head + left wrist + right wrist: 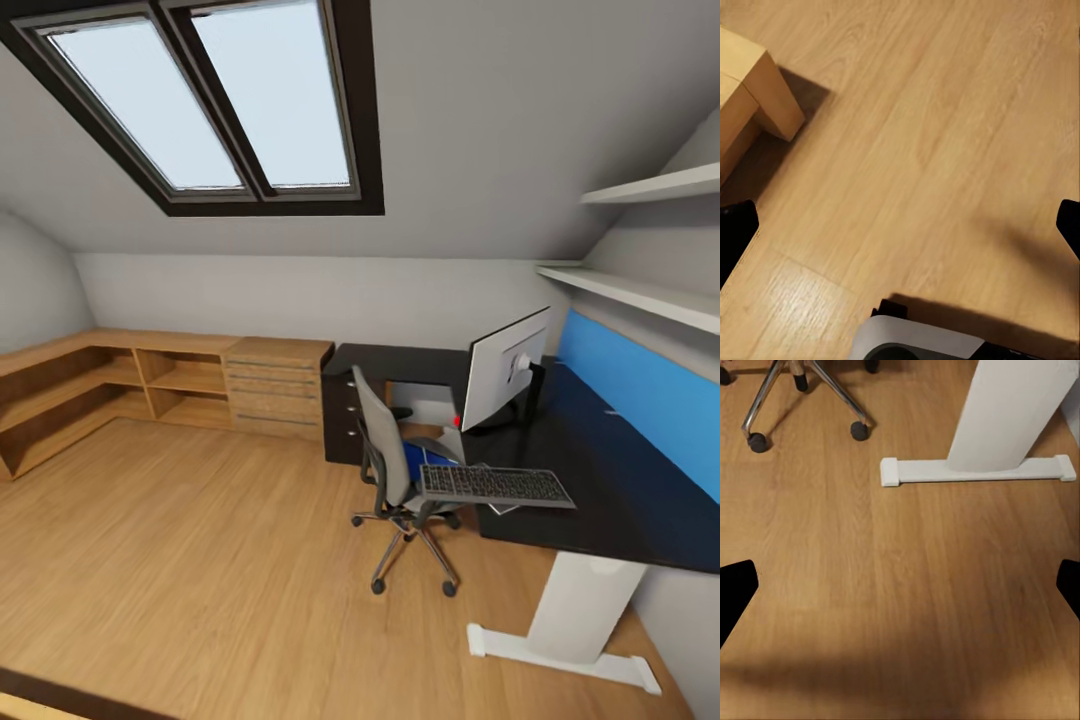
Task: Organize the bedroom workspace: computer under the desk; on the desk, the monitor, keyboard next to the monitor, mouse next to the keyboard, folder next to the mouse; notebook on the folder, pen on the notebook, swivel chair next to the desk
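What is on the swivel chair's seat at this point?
The keyboard lies over the swivel chair, one end reaching the desk edge. Something blue shows beneath it on the seat, possibly the folder; the keyboard covers most of it.

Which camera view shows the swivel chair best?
The head view shows it best: the whole swivel chair appears beside the desk, with backrest, seat and wheeled base. The right wrist view shows its metal legs and casters on the floor. The left wrist view shows bare floor.
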Robot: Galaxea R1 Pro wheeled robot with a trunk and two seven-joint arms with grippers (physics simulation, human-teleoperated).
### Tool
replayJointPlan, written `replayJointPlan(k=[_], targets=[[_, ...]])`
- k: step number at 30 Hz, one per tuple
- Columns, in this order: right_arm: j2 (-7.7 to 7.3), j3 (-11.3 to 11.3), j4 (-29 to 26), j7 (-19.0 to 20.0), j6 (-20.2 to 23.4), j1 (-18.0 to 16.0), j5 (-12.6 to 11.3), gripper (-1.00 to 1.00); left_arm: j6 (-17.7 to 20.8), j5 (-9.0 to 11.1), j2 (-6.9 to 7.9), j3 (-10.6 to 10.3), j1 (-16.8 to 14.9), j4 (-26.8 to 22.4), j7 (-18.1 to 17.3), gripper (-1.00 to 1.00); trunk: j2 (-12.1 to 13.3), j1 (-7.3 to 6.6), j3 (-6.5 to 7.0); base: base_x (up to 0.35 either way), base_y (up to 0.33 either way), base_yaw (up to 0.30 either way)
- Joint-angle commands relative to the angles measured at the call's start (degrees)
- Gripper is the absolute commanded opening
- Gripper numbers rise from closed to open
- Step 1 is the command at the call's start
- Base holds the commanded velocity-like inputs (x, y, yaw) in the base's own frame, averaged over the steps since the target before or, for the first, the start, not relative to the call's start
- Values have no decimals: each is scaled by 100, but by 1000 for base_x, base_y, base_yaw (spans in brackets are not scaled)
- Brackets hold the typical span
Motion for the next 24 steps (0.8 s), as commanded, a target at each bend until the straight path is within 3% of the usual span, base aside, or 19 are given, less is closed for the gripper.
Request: replayJointPlan(k=[1,10,24], targets=[[2,-9,1,18,-26,-3,-39,100,-2,-7,-2,35,0,-6,-24,100,-7,5,-9,287,228,1],[0,-9,1,18,-28,-2,-39,100,-2,-9,-9,35,0,-6,-24,100,-7,5,-9,148,138,-33],[-3,-10,1,18,-28,-2,-39,100,-2,-9,-9,28,0,-6,-24,100,-7,5,-9,11,8,-235]])
